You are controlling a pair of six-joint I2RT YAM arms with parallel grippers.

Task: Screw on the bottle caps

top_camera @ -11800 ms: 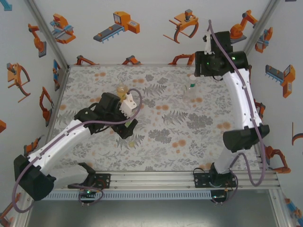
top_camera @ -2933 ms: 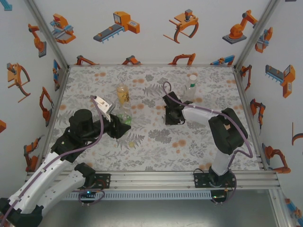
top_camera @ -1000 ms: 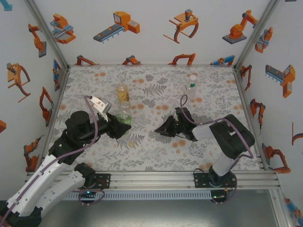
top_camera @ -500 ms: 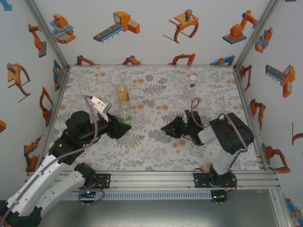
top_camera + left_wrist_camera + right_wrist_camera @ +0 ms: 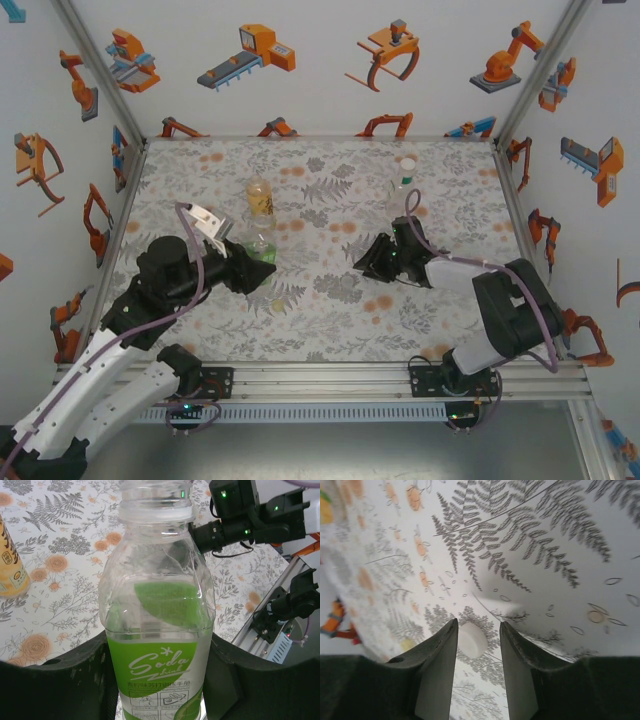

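Observation:
My left gripper (image 5: 260, 260) (image 5: 157, 680) is shut on the squat clear bottle with the green label (image 5: 262, 240) (image 5: 157, 610). That bottle stands upright and its neck (image 5: 156, 497) is bare. The amber bottle (image 5: 259, 198) (image 5: 9, 560) stands just behind it. Farther back right is the slim clear bottle (image 5: 402, 190), which wears a white cap (image 5: 407, 163). My right gripper (image 5: 363, 262) (image 5: 478, 626) hangs low over the table with its jaws open. A white cap (image 5: 471, 639) lies on the table between the fingertips, close to the left finger. A yellowish cap (image 5: 278, 305) lies in front of the left gripper.
The floral table cover (image 5: 330, 320) is bounded by white walls with orange robot pictures and a metal rail (image 5: 330, 378) at the near edge. The right arm (image 5: 240, 525) reaches low across the table's middle.
The right gripper has drawn back to the right and its jaws have gone from shut to open, with the white cap lying between them. The left gripper has risen and closed on its bottle.

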